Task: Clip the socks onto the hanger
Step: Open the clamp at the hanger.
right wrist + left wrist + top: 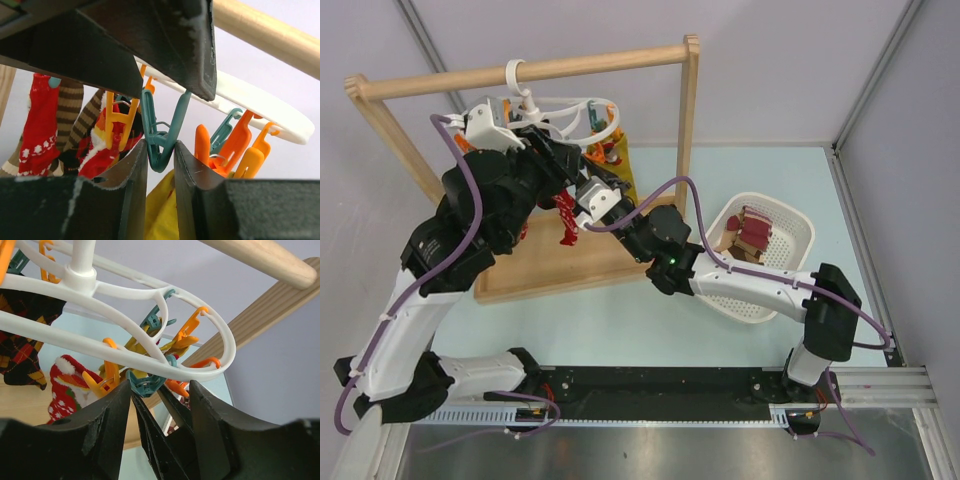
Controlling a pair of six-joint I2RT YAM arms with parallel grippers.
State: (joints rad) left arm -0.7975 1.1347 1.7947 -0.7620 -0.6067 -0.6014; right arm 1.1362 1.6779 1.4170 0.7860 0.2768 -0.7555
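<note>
right wrist view shows right claw (160, 152) nipped on a teal peg (156, 142), brown striped socks (70, 105) behind, left wrist view shows left claw (161, 387) wide under the hanger (82, 265)

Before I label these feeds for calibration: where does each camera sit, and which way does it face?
Top external: overhead, near side, looking down on hanger, wooden rail, basket; left arm, right arm show.
Left wrist: below the hanger, looking up; left tool frames the bottom.
Right wrist: looking up; right tool pinches a teal peg.
Shared: both wrist views show hanger and red sock.
</note>
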